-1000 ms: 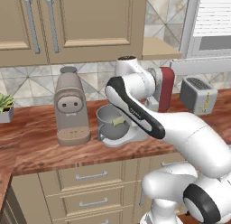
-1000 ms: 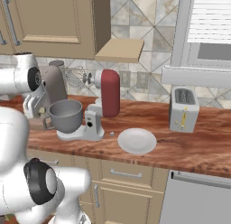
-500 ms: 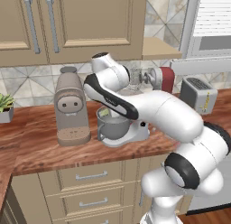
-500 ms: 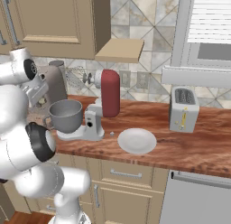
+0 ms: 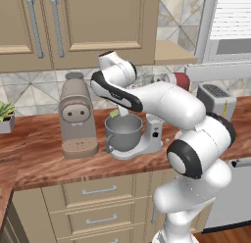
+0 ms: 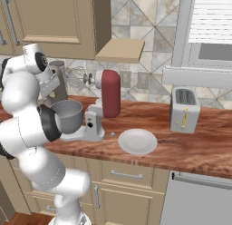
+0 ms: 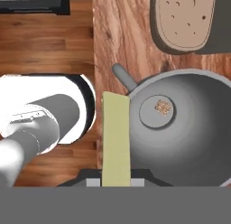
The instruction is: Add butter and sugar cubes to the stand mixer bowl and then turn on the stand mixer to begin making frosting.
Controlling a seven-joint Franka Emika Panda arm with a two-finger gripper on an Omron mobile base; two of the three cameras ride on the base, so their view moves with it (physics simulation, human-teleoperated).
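A pale yellow stick of butter (image 7: 116,137) is clamped in my gripper (image 7: 116,181), which is shut on it. The stick hangs over the near rim of the grey stand mixer bowl (image 7: 185,128), whose small handle (image 7: 122,77) points outward. From the left base view the gripper (image 5: 117,111) sits just above the bowl (image 5: 125,133) with the butter (image 5: 115,113) pointing down. The stand mixer (image 6: 110,93) has its dark red head tilted up behind the bowl (image 6: 69,116). A brown sugar cube can be made out inside the bowl.
A tall beige coffee machine (image 5: 77,115) stands close to the left of the bowl. To the mixer's right lie a white plate (image 6: 137,141) and a silver toaster (image 6: 184,110). A potted plant (image 5: 6,115) sits far left. Cabinets and a shelf hang overhead.
The arm's upper links have swung left and back toward the wall. The gripper has moved up and over to the bowl with the butter still in it.
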